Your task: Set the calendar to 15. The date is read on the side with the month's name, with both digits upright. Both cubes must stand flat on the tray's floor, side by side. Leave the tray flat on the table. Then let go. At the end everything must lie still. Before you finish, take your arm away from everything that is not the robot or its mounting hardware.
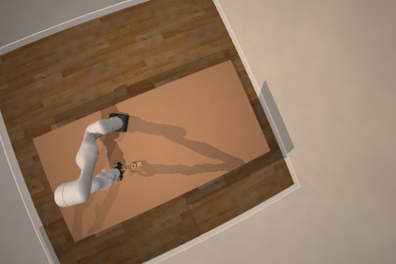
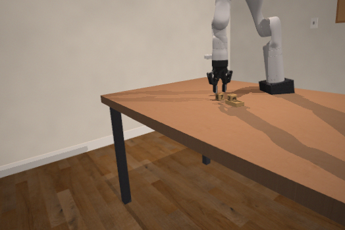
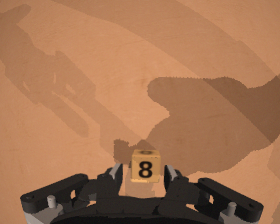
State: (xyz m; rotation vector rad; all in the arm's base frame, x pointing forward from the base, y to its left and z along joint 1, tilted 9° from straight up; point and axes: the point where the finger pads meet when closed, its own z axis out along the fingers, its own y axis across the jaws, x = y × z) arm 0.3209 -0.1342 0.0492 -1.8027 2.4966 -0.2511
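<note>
A small wooden cube with an 8 on its top face lies on the table, outside the tray. In the side view it stands just left of the tray. The tray is a low wooden holder that lies flat, with the second cube standing in it. My gripper points straight down just above the loose cube, with its fingers partly open on either side of it and apart from it. From above, the gripper is next to the tray. The month's name is too small to read.
The arm's black base stands on the table behind and to the right of the tray. The table's near edge runs in front of the tray, with a wooden floor below.
</note>
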